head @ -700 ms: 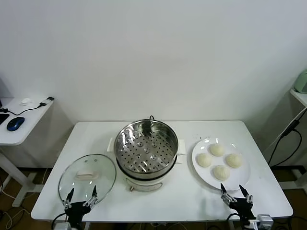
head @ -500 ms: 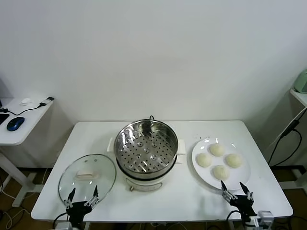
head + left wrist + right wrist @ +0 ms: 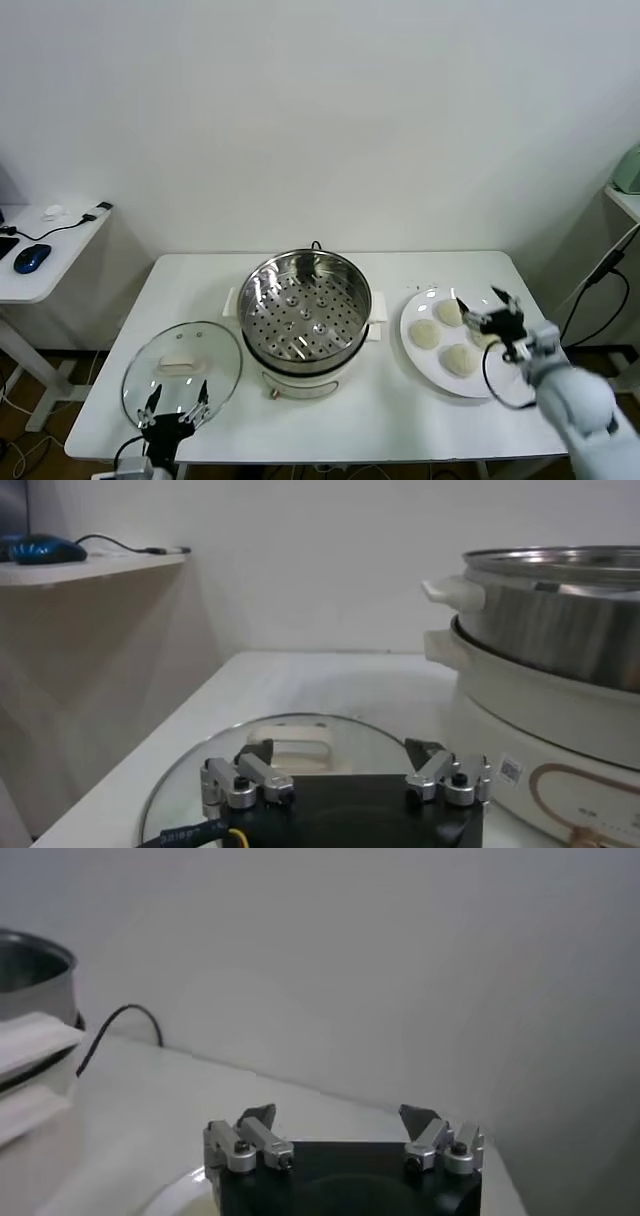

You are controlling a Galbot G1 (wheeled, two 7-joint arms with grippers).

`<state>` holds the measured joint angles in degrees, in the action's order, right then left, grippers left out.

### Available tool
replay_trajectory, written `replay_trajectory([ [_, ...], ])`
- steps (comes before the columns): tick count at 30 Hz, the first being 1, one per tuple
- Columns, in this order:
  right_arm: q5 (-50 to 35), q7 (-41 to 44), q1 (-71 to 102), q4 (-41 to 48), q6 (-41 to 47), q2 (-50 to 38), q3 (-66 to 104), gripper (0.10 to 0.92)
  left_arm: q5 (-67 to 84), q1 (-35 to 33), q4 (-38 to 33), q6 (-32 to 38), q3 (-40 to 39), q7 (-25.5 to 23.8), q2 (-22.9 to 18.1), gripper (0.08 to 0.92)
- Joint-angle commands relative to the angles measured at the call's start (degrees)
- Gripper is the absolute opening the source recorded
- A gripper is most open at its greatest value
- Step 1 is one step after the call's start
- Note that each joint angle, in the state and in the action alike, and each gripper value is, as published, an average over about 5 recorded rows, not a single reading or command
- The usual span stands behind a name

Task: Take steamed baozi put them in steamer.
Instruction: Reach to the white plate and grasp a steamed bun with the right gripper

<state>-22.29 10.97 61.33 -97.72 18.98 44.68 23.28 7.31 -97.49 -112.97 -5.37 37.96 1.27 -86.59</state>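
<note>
My right gripper (image 3: 488,309) hovers over the steamed baozi (image 3: 457,337), fingers spread wide and empty; my left gripper (image 3: 176,404) waits open beside the glass lid (image 3: 181,368).

Three views: one high overview, two low wrist close-ups.

Your head camera looks forward and down over the whole tabletop (image 3: 400,420). Your left wrist camera sits low at the near edge, facing past its claw (image 3: 345,770) across the glass lid (image 3: 300,742) to the steamer (image 3: 545,630), which the overview (image 3: 305,315) shares. Your right wrist camera looks level past its claw (image 3: 340,1133) toward the wall (image 3: 400,948).
</note>
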Motion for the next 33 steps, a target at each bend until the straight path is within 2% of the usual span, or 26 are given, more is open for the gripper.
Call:
replay_trajectory([
  [1, 8.7, 39.6, -48.2, 23.3, -8.2, -21.4, -45.1, 0.823, 0.3, 0.4, 0.5, 0.0, -0.6, -0.1, 0.1, 0.823],
  [5, 12.5, 52.7, -66.9, 32.7, -17.5, -18.6, -66.3, 0.823, 0.0, 0.5, 0.7, -0.1, -1.1, -0.4, -0.2, 0.823],
  [7, 13.8, 56.6, -74.9, 37.3, -21.1, -16.1, -76.0, 0.823, -0.1, 0.6, 0.8, -0.2, -1.2, -0.6, -0.3, 0.823],
  [13, 13.8, 60.6, -88.4, 45.9, -23.9, -6.7, -94.1, 0.823, -0.2, 0.9, 1.2, -0.2, -1.0, -1.0, -0.3, 0.823],
  [20, 13.1, 57.7, -84.1, 49.9, -20.2, 1.0, -94.7, 0.823, 0.5, 0.6, 1.5, 0.0, -0.3, -1.1, 0.1, 0.823],
  [33, 15.5, 51.8, -71.7, 57.3, -17.9, 7.6, -83.8, 0.823, 0.2, 0.1, 1.0, 0.4, -0.3, -1.2, -0.4, 0.823],
])
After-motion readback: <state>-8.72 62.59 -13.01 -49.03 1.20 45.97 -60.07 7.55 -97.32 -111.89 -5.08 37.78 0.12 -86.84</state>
